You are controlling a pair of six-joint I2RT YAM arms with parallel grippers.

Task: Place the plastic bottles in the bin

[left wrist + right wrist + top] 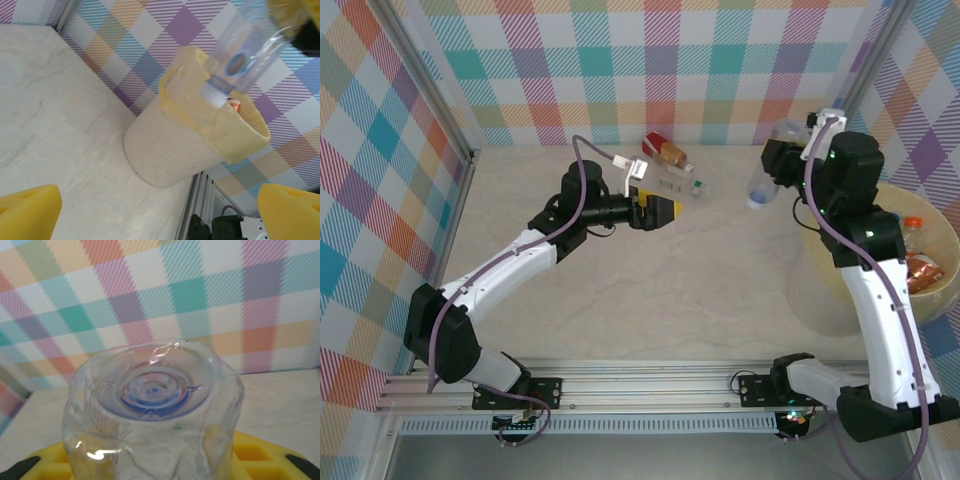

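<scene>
**Top view.** At the upper right of the frame we see the right gripper point(782, 150) clamped on a small clear plastic bottle with a white cap point(759, 190). The bottle hangs just left of the large round pale-yellow plastic bin point(820, 275). At mid-frame, the left gripper point(668, 210) has its yellow fingers apart and holds nothing. Two more small plastic bottles point(665, 150) lie on the table at upper centre, and others rest inside the bin.
</scene>
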